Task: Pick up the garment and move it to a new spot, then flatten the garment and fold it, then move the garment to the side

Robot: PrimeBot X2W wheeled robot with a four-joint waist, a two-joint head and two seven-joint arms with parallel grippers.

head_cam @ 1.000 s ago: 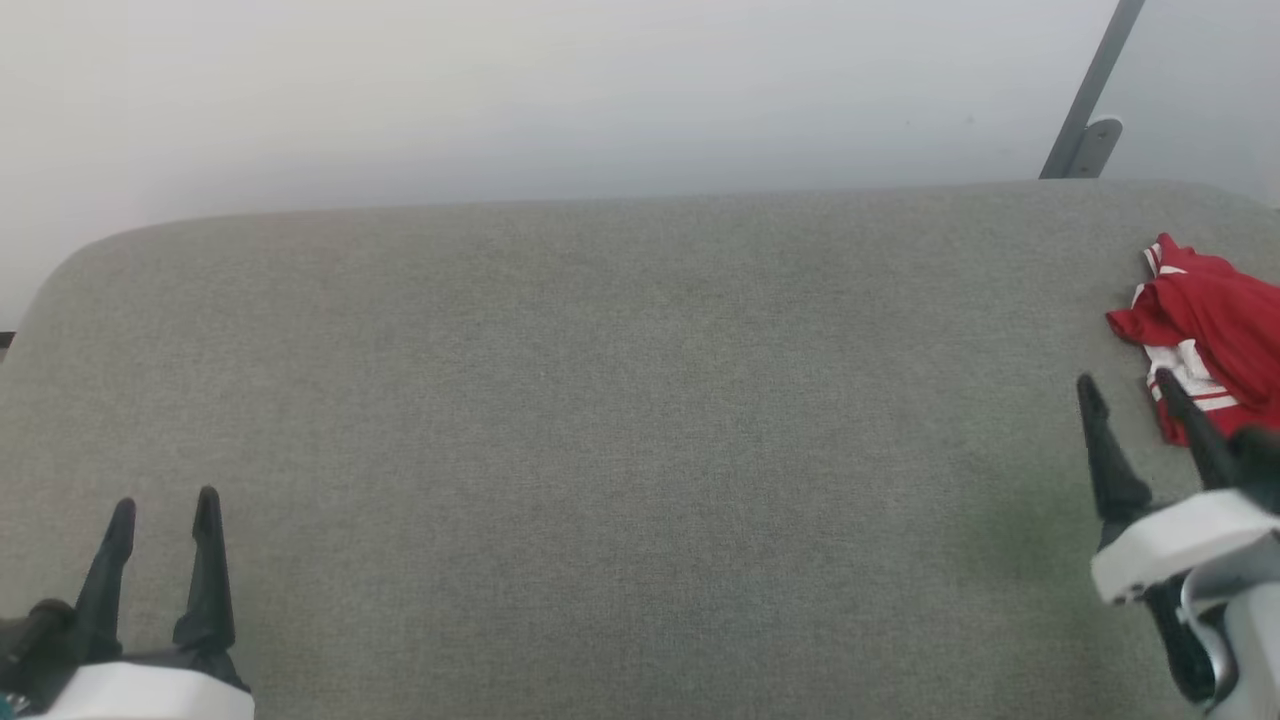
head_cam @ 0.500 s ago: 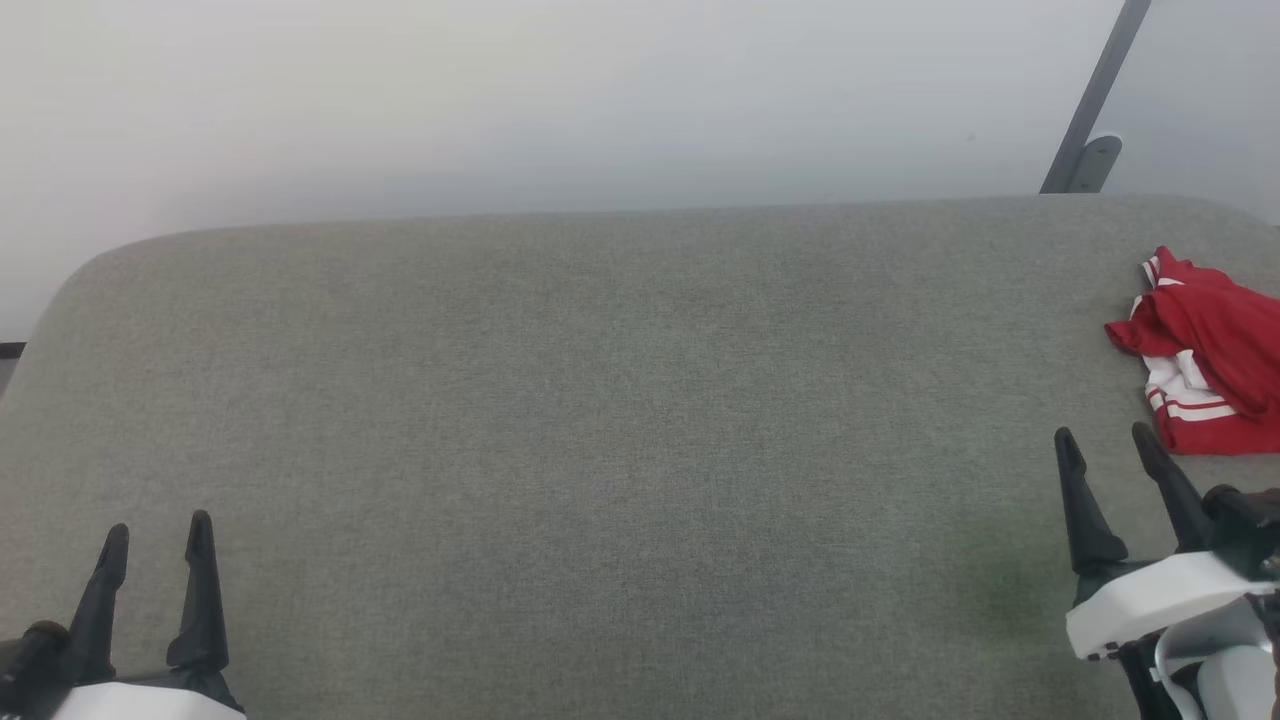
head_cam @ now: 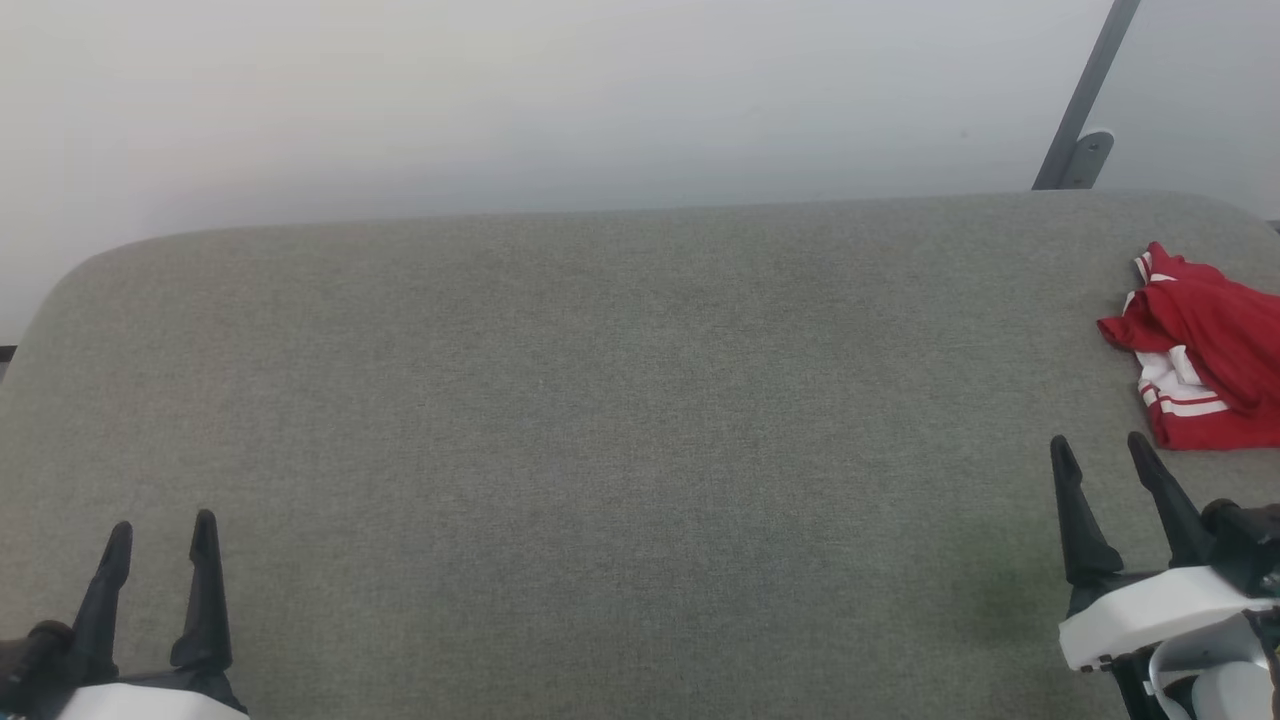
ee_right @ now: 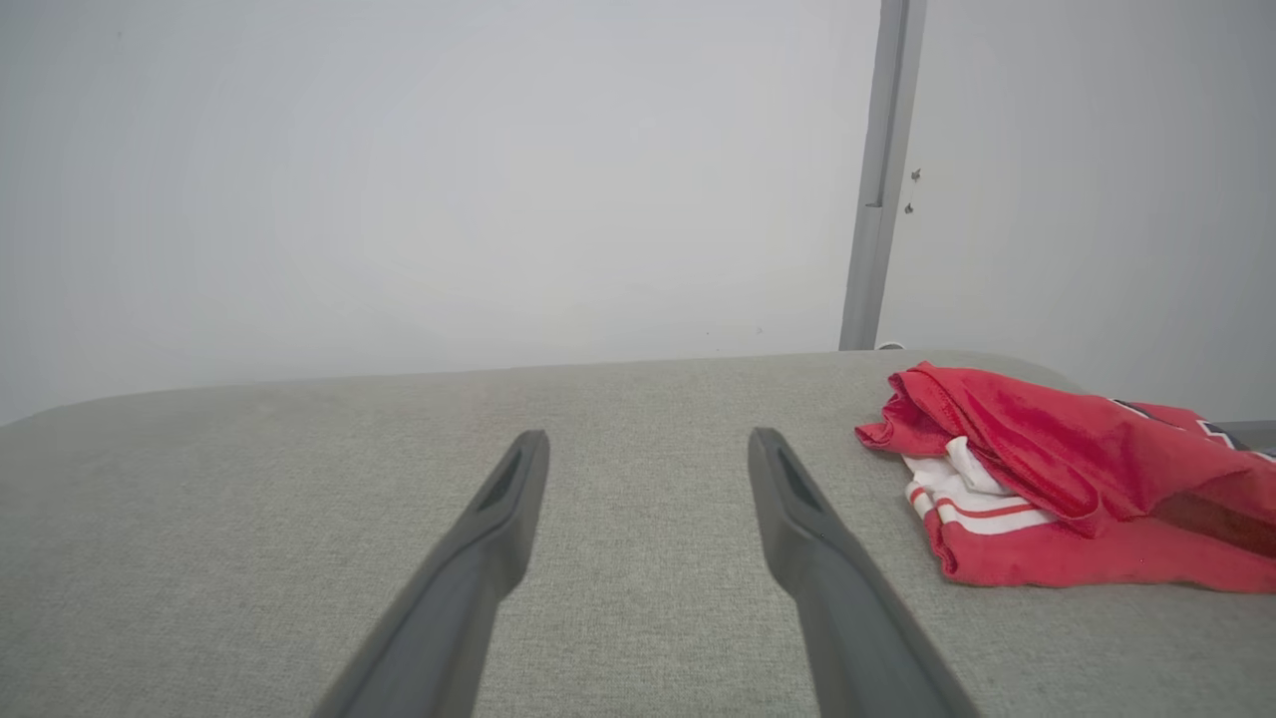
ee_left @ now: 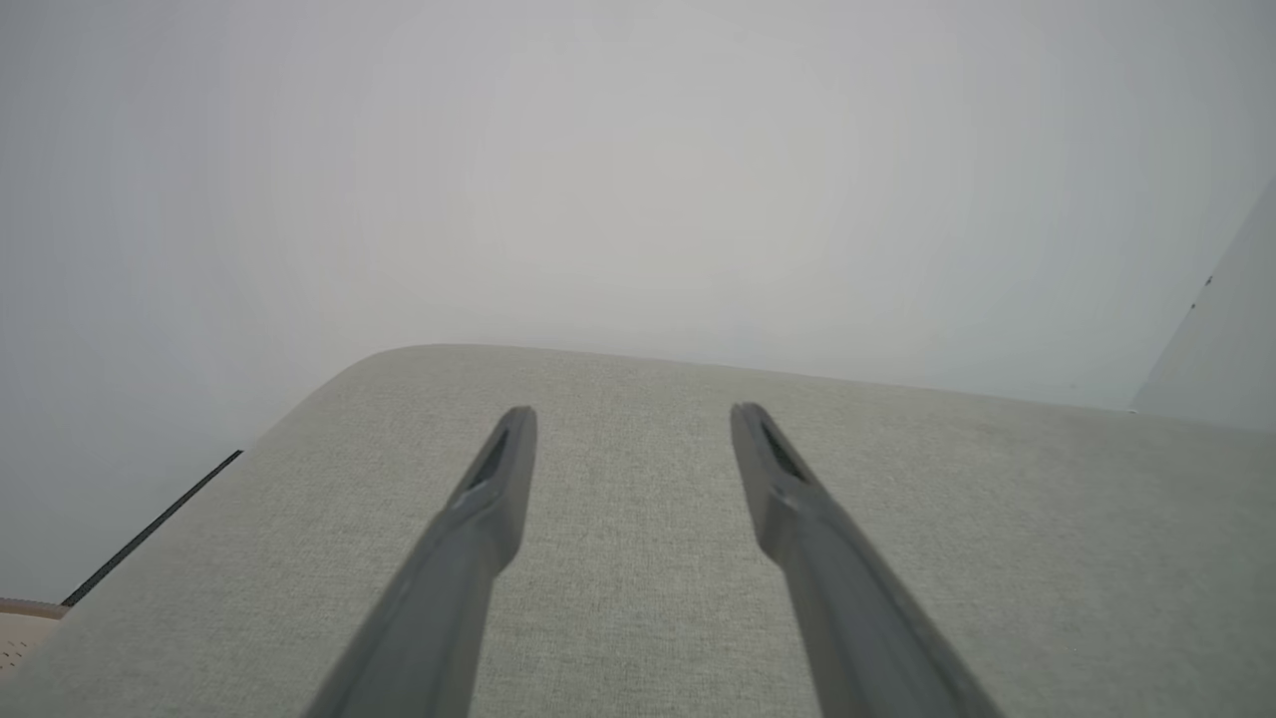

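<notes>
Head view shows the garment [head_cam: 1200, 345] lying in a crumpled heap at the far right of a grey fabric surface [head_cam: 620, 400], near its back edge. It is red cloth bunched into folds, with a white piece and white-red striped trim tucked under the near side. The picture's right edge cuts it off, so its full shape cannot be made out. In the right wrist view a scrap of dark, white-outlined lettering peeps out at the far right, too little to read. The right gripper [head_cam: 1097, 440] sits just short of the garment, apart from it, its two dark fingers spread and holding nothing. The left gripper [head_cam: 163, 522] rests at the lower left, well apart from the garment, fingers likewise parted and empty. The surface is a woven grey-green cloth with rounded corners. Behind it stands a plain pale wall [head_cam: 500, 100], with a slanting grey post [head_cam: 1088, 95] on a small bracket [head_cam: 1085, 160] at the upper right.
</notes>
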